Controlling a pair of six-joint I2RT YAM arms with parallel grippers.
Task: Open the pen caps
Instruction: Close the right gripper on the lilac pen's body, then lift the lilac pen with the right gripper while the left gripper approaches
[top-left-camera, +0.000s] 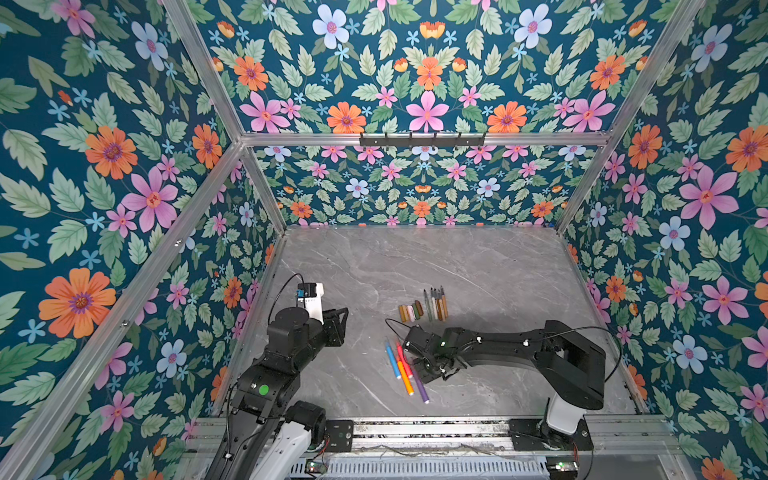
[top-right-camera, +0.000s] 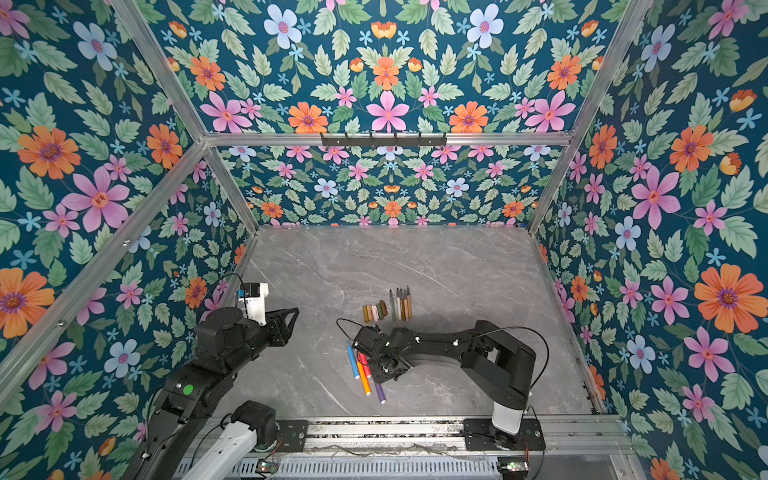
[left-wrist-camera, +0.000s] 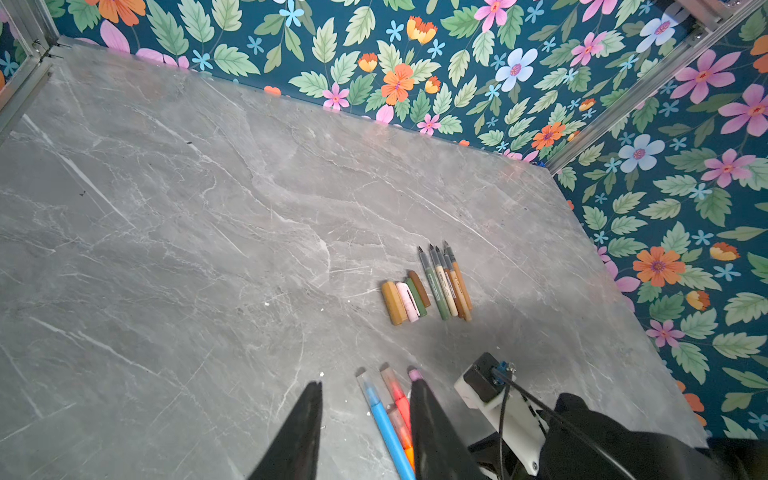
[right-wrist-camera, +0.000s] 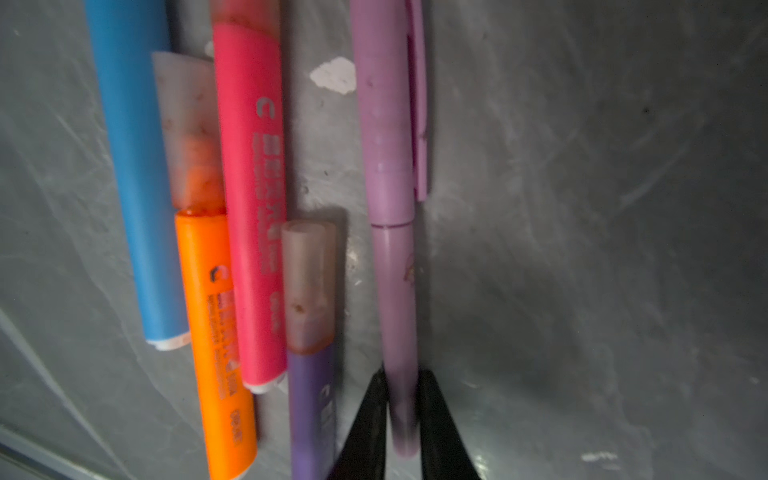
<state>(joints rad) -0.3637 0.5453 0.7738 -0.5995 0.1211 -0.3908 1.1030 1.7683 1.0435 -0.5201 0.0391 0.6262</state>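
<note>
- Closest to the lens, your right gripper (right-wrist-camera: 401, 386) has its black fingers pinching the tail end of the lilac pen (right-wrist-camera: 390, 291). That pen's clipped cap (right-wrist-camera: 386, 104) is on, at the opposite end.
- With a hold this near the tail, you risk the pen pivoting or sliding out when you lift it or when the cap gets tugged.
- Just left of it lies the purple highlighter (right-wrist-camera: 311, 407), with the pink highlighter (right-wrist-camera: 249, 208), orange highlighter (right-wrist-camera: 212, 332) and blue highlighter (right-wrist-camera: 133, 166) beyond. A swinging pen could knock them askew.
- Your left gripper (left-wrist-camera: 365, 395) hangs spread and empty, well left of the pens. Bringing it across risks a clash with the right arm.
- Tan, pink, olive and brown loose caps (top-left-camera: 411, 311) lie farther out at mid-table, in a row just left of the uncapped markers (top-left-camera: 436, 305). A cap popping free could scatter them.
</note>
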